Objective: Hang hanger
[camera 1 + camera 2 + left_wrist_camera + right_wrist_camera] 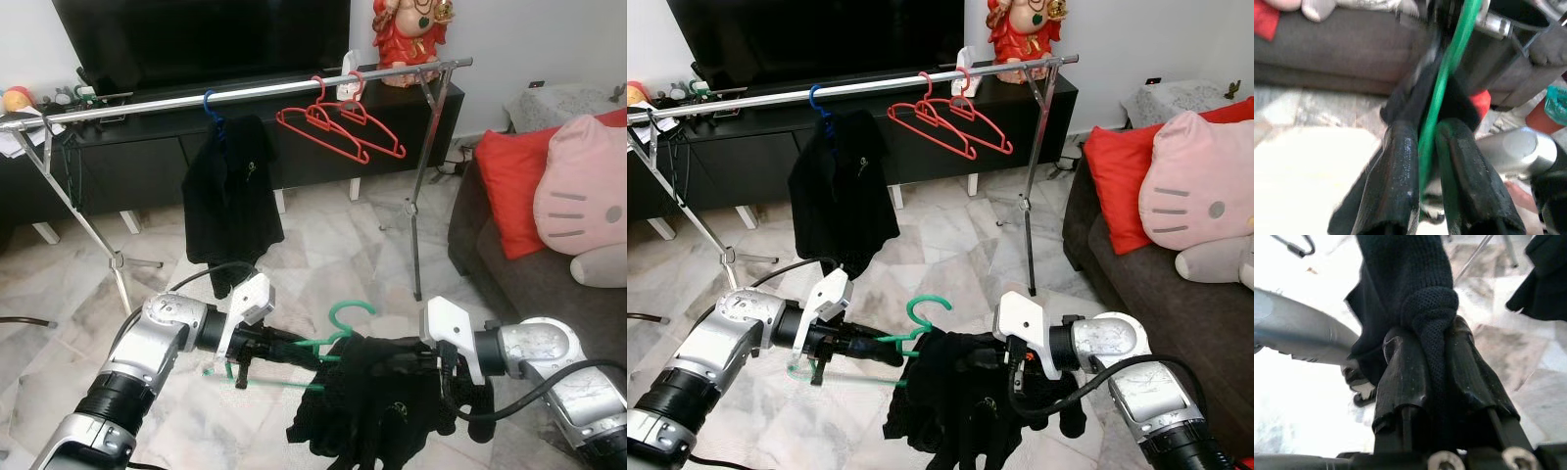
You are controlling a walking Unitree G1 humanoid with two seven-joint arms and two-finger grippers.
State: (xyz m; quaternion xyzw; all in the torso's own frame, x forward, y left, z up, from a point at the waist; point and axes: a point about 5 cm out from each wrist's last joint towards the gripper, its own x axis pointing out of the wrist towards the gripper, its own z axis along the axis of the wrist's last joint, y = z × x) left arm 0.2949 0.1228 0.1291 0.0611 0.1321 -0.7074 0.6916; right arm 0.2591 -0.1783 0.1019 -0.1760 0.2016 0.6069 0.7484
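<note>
The room was evenly and brightly lit, with soft daylight and no hard shadows. The marble floor (323, 255) gave a pale sheen below the clothes rail (245, 93), and the rail itself caught a thin glint along its length. The television screen (196, 34) behind the rail stayed deep black. Both head views were sharp, with slight softness on the near arms. In the left wrist view the green hanger (1444, 83) and the end effector fingers (1396, 186) were smeared by blur, and the floor beside them was blown out to white. The right wrist view was sharper on the black knit garment (1415, 279), though the floor beside it was overexposed.
</note>
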